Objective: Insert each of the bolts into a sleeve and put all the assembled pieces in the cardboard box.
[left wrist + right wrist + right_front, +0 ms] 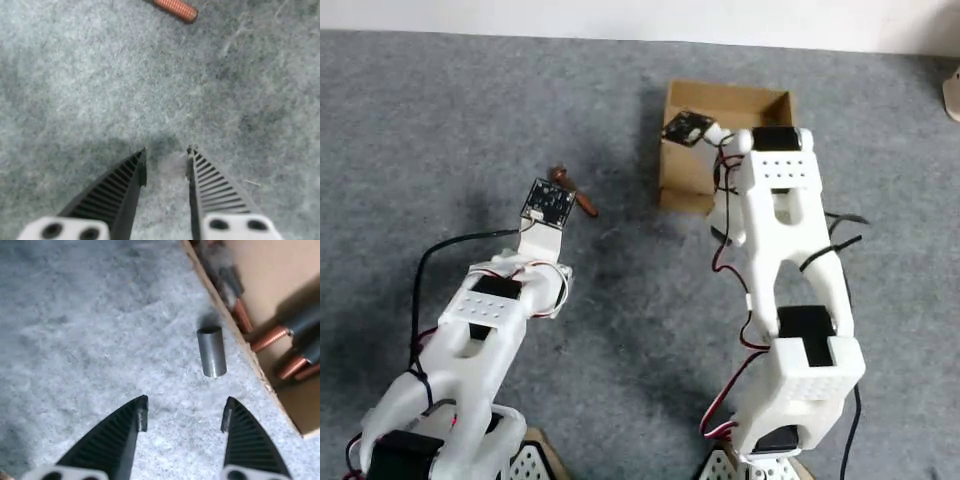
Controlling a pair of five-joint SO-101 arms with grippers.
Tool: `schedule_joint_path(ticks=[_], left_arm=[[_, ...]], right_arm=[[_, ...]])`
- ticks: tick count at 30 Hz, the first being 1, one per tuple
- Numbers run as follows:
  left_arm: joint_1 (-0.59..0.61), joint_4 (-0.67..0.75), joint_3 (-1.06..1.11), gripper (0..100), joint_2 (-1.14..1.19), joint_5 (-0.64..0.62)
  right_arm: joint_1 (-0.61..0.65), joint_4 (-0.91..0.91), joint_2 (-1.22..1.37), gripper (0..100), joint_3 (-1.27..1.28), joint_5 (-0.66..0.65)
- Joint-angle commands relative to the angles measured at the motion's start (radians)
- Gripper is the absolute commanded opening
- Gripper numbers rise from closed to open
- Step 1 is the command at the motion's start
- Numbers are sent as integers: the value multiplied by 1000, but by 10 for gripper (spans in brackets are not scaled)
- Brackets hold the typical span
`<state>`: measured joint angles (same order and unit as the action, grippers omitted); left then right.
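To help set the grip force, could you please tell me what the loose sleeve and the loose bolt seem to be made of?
The sleeve: likely steel, judging by its smooth, dull-grey sheen. The bolt: probably copper-plated metal, judging by its reddish threaded shank.

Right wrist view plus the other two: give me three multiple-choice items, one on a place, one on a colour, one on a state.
1. Where does the loose sleeve lie?
A. on the carpet beside the wall of the cardboard box
B. inside the box
C. in a pincer

2. What colour is the bolt ahead of the left pincer?
A. blue
B. white
C. copper

3. The right pincer is:
A. shut on the sleeve
B. open, holding nothing
C. shut on a bolt

Answers:
1 A, the right wrist view shows it on carpet just outside the wall.
2 C, its threaded end shows copper in the left wrist view.
3 B, its tips stand apart with bare carpet between them.
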<state>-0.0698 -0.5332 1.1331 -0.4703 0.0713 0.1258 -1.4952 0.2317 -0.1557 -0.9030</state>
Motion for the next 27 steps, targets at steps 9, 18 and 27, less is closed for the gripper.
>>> schedule_joint_path(ticks=[9,18,27], left_arm=[[1,17,-44,134,2,34],[1,18,-44,134,2,34],[1,18,-44,134,2,34]], right_arm=[[15,143,-51,213,74,-15],[15,282,-50,213,202,-32],[13,415,-48,213,323,-57]])
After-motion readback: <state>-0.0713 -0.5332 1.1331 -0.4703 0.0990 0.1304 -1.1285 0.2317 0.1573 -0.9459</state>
